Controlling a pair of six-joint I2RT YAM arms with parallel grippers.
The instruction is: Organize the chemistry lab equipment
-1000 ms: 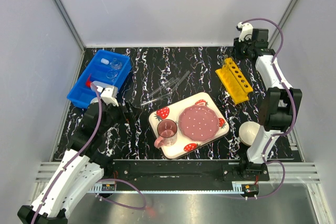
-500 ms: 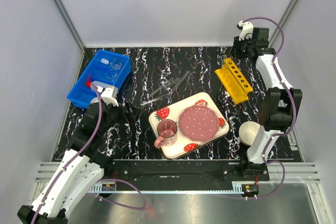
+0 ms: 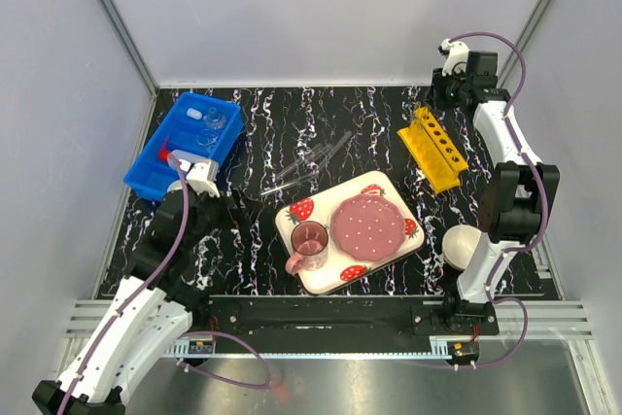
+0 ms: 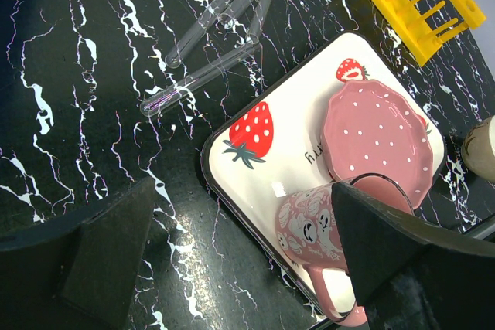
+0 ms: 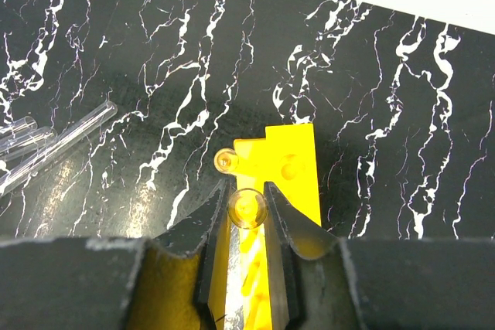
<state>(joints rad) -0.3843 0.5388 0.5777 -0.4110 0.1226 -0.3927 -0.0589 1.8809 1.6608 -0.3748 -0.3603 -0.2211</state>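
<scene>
My right gripper [image 5: 246, 188] is shut on a thin clear glass tube [image 5: 249, 209], held upright over the far end of the yellow holed rack [image 5: 296, 171]. From above, that gripper [image 3: 445, 94] hangs at the rack's [image 3: 433, 150] back end. Another clear rim [image 5: 225, 161] shows at the rack's corner. Several loose tubes [image 3: 306, 164] lie mid-table, also visible to the left wrist as tubes [image 4: 216, 44]. My left gripper [image 3: 243, 206] is open and holds nothing, its jaws [image 4: 247, 256] spread beside the tray's left edge. Small glassware [image 3: 209, 128] and a red-spouted squeeze bottle [image 3: 167, 155] sit in the blue bin [image 3: 146, 180].
A strawberry-print tray [image 3: 326, 277] holds a pink plate [image 3: 369, 223] and a pink cup [image 3: 309, 240] in the front middle. A larger white bowl [image 3: 465, 245] stands by the right arm's base. Grey walls close in the table on three sides.
</scene>
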